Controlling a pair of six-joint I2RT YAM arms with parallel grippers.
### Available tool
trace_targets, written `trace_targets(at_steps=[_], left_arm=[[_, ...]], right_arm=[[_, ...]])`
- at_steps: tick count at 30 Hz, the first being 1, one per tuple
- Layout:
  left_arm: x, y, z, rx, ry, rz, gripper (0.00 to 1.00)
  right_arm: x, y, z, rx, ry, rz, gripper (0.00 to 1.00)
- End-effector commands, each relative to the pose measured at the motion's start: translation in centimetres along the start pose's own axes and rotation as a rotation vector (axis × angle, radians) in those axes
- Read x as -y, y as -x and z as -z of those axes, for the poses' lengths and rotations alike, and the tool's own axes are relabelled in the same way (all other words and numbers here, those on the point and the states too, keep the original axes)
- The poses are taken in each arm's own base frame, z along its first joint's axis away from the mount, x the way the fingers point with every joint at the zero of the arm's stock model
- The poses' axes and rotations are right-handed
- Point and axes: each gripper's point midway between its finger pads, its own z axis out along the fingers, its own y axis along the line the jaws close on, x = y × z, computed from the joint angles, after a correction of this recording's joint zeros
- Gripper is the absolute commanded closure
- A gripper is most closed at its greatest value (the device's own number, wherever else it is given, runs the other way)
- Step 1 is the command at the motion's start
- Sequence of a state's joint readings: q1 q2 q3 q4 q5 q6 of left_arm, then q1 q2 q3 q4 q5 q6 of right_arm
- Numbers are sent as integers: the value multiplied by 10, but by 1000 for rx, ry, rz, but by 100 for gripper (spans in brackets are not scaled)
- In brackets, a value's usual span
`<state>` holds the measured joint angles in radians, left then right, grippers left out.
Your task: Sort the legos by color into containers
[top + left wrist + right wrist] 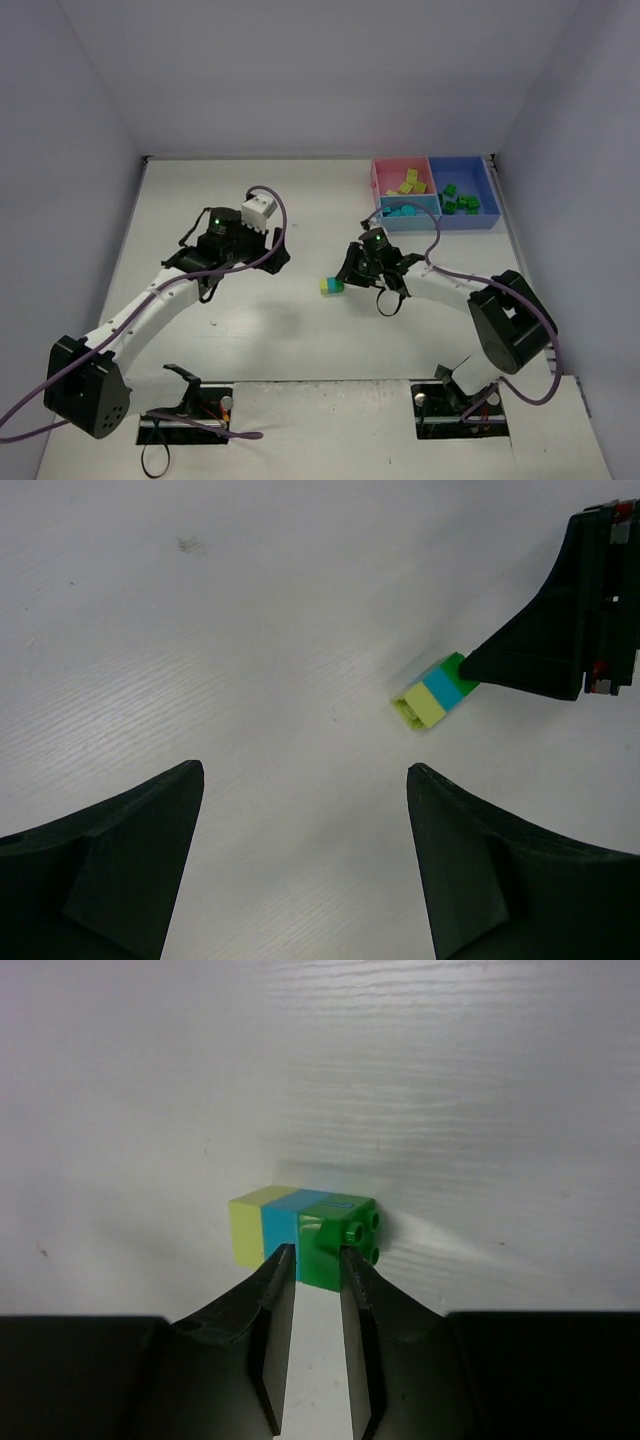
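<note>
- The three-colour stack of studded plastic bricks (331,286), yellow-green, cyan and green, lies on its side on the white desk (250,330), well apart from the joined plastic trays (470,222) at the far right.
- The right hand (315,1256) is closed, its tips just over the green end of the stack.
- The left hand (305,780) hovers spread wide, left of the stack, holding nothing.
- There is no pinch yet, so a lift seems too early. The left hand would probably need to clamp the yellow-green end squarely to pull the colours apart.
</note>
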<state>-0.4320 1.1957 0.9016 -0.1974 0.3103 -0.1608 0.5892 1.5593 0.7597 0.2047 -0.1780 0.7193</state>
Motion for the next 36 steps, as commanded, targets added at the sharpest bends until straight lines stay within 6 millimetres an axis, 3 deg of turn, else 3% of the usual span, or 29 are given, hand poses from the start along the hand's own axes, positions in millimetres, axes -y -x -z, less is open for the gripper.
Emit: trace_targets(at_steps=[1,3,4,7,12,17,21,23,24,27,30,36], left_arm=[[29,14,-11,56,-71,-46,24],[44,15,-16,65,-119,-79,24],[48,11,-23,53,-137,-107,24],[70,5,-36,30,-216,-167,24],[97,-17,-65,-44,-338,-333,24],[115,-20,-83,-108,-460,-447,24],[119,-23,-95,-142,-530,-551,24],[117,-37,-100,-203,-555,-574,24],[119,-32,-101,-204,-570,-589,24],[112,-58,-111,-312,-609,-628,24],[108,-65,-117,-358,-618,-644,25],[99,-80,-128,-412,-598,-650,32]], right_arm=[[-33,32,24,118,63,-22,77],[-36,42,32,145,52,-2,71],[-35,47,36,163,43,30,61],[-33,67,50,207,26,86,49],[-1,90,67,237,-23,68,46],[33,87,79,227,-53,22,46],[49,81,86,228,-74,2,46],[55,80,89,231,-73,-15,47],[60,76,89,226,-79,-23,47],[68,74,94,231,-77,-46,48],[77,75,98,239,-78,-63,48],[85,73,101,241,-81,-80,49]])
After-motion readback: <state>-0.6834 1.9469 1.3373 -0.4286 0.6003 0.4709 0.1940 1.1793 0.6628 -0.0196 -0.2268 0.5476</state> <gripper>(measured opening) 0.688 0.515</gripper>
